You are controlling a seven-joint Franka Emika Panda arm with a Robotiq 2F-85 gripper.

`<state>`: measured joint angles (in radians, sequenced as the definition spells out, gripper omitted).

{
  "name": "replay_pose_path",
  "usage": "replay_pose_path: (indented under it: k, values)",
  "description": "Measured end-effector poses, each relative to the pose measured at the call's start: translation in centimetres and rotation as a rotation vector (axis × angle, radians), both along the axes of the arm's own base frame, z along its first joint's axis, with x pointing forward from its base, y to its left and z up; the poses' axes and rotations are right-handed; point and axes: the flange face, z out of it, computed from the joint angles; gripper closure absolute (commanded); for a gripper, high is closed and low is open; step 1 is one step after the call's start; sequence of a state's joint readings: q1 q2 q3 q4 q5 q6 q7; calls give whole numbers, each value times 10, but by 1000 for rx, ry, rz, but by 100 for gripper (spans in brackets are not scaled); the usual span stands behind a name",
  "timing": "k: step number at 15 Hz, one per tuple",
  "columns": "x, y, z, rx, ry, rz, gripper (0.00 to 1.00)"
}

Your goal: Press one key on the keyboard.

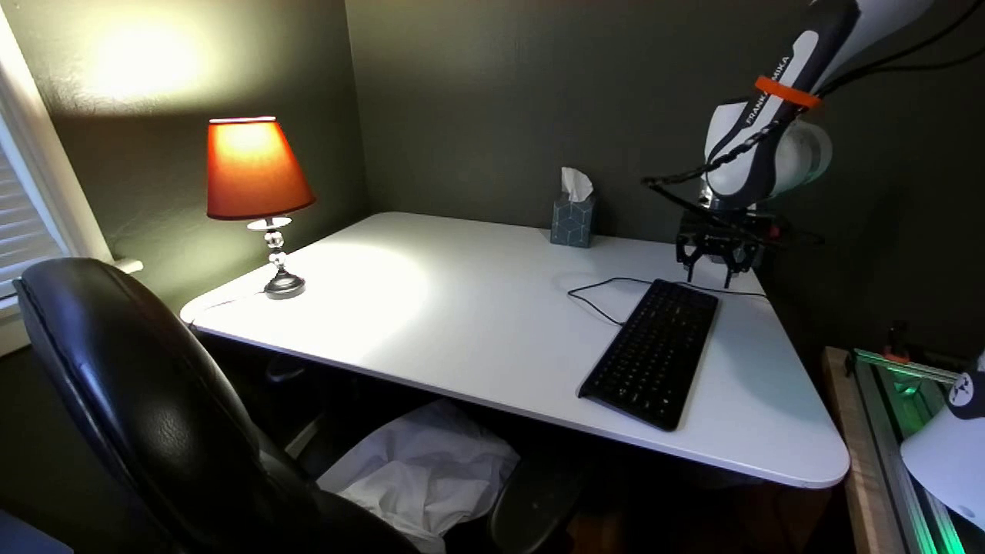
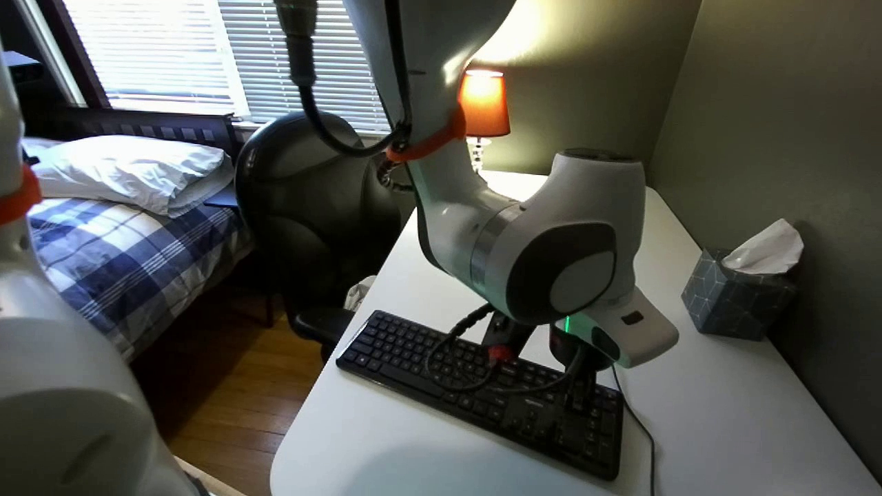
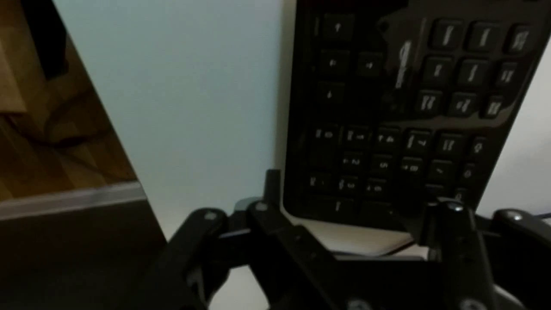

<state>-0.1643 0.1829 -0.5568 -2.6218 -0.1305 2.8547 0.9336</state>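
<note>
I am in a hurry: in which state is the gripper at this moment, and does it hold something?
Gripper: open, its jaws well apart, holding nothing.

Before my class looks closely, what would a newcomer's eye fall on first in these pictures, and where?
Probably the glowing orange lamp, on the left part of the white desk in an exterior view. Next would come the bulky robot arm, its open end effector hanging near the black keyboard, at its number-pad end.
</note>
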Motion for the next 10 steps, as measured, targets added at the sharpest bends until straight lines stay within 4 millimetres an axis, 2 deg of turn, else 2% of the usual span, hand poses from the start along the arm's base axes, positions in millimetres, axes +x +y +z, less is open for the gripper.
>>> replay_pose_path:
  k: [5,10]
  values:
    - [-6,-13,19,-181,21,206,0]
    - [-3,-6,38,-258,69,380,0]
